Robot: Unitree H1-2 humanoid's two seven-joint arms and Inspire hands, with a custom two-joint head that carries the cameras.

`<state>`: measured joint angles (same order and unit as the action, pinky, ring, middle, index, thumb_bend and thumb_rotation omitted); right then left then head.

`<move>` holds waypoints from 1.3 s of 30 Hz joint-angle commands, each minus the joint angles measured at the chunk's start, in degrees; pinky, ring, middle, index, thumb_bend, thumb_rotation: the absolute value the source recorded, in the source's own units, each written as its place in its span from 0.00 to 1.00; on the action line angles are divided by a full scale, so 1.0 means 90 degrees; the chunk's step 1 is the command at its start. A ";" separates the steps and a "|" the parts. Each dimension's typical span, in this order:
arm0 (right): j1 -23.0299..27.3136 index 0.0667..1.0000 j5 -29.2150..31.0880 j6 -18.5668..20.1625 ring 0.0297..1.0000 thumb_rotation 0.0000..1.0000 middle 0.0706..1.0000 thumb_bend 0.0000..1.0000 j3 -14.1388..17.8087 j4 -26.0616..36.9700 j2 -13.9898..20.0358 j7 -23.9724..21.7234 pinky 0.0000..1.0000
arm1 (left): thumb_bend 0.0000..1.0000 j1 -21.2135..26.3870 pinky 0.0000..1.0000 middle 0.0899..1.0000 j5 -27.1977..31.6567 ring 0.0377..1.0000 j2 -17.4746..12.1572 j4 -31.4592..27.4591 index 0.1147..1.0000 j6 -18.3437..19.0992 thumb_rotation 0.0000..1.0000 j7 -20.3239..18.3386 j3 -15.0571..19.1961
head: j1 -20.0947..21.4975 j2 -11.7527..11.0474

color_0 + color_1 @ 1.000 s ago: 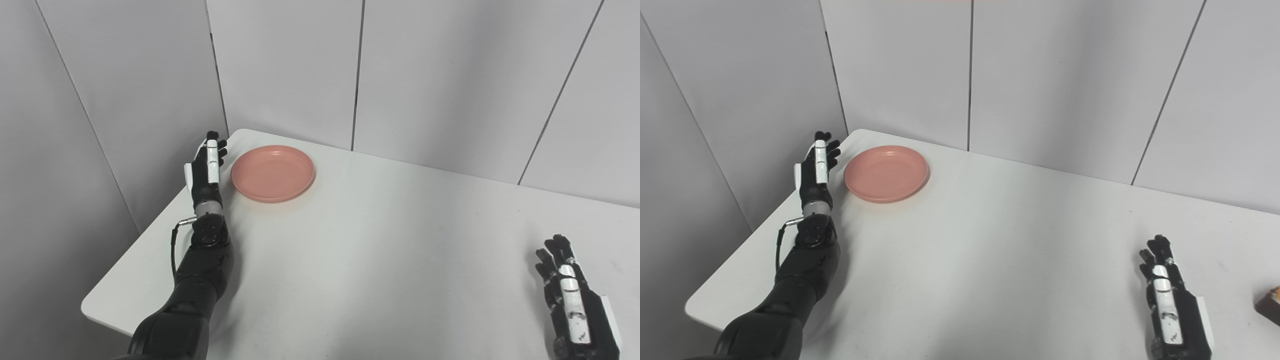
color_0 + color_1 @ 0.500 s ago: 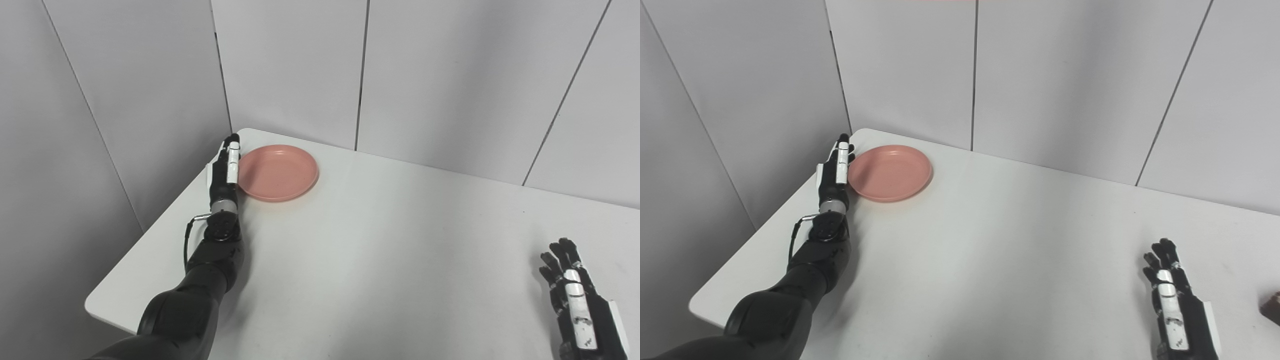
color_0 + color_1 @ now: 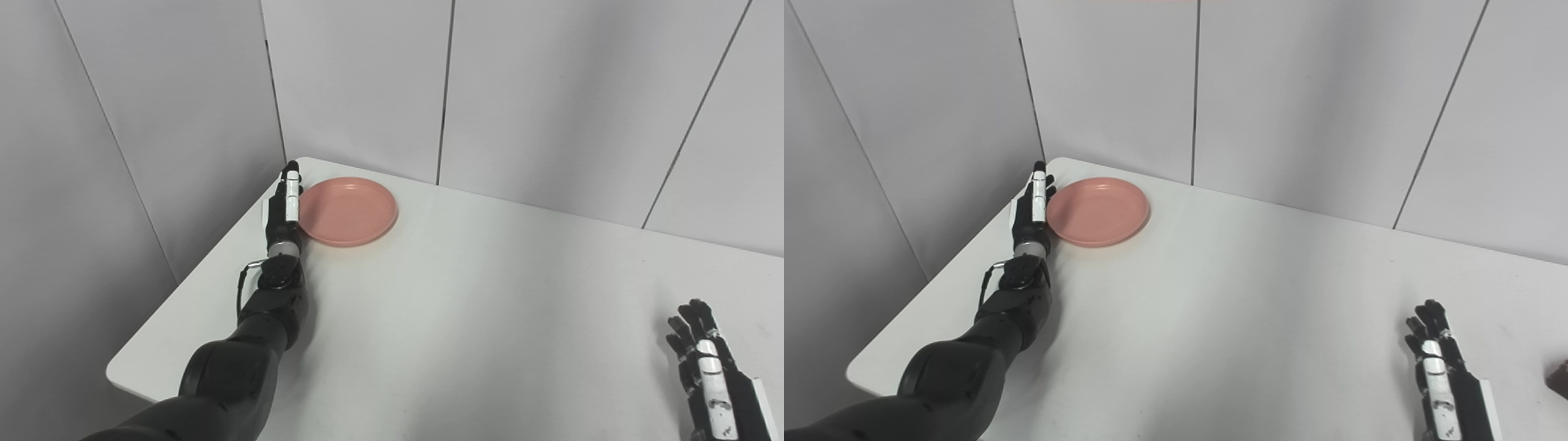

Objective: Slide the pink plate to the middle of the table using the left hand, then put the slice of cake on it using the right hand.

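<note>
The pink plate [image 3: 349, 211] lies empty near the far left corner of the white table [image 3: 478, 306]. My left hand [image 3: 285, 202] stands edge-on with straight fingers right against the plate's left rim, holding nothing. My right hand [image 3: 710, 380] rests open and flat at the table's near right, empty. A dark brown bit of the cake slice [image 3: 1559, 373] shows at the right edge of the right eye view, to the right of my right hand [image 3: 1442, 380]; most of it is out of frame.
Grey panel walls [image 3: 367, 86] stand close behind the table and along its left side. The table's left edge runs just beside my left hand.
My left hand has turned edge-on and moved right from beside the plate to its left rim. The camera has shifted a little. The right hand has stayed put.
</note>
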<state>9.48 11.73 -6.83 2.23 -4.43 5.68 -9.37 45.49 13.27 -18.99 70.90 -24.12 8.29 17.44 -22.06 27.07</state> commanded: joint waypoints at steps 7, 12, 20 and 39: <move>-0.0187 0.94 0.0007 0.0049 0.94 0.82 0.94 0.63 -0.0003 -0.0064 0.0010 -0.0027 0.97 | 0.85 0.0494 0.85 0.81 0.0487 0.83 0.0011 0.0270 0.81 -0.0143 1.00 -0.0864 0.0162 | -0.0010 -0.0023; -0.0172 0.93 0.0031 -0.0009 0.93 0.81 0.94 0.65 -0.0007 -0.0134 0.0012 -0.0048 0.97 | 0.85 0.0515 0.79 0.73 0.0698 0.77 0.0052 0.0259 0.73 -0.0096 1.00 -0.1181 0.0289 | -0.0008 -0.0052; -0.0139 0.92 -0.0004 -0.0031 0.92 0.80 0.93 0.67 -0.0019 -0.0192 0.0001 -0.0026 0.95 | 0.84 0.0456 0.78 0.72 0.0733 0.76 0.0136 0.0011 0.72 0.0024 1.00 -0.1812 0.0207 | 0.0059 -0.0043; -0.0090 0.93 -0.0082 0.0036 0.93 0.80 0.93 0.67 -0.0068 -0.0142 -0.0099 0.0022 0.97 | 0.82 0.0192 0.78 0.77 0.0516 0.80 0.0526 -0.0806 0.76 0.0430 1.00 -0.2140 -0.0322 | 0.0280 -0.0037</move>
<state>9.81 10.81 -6.68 1.84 -4.69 5.40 -8.97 45.50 18.64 -13.63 65.95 -20.03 -10.20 14.82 -19.78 26.72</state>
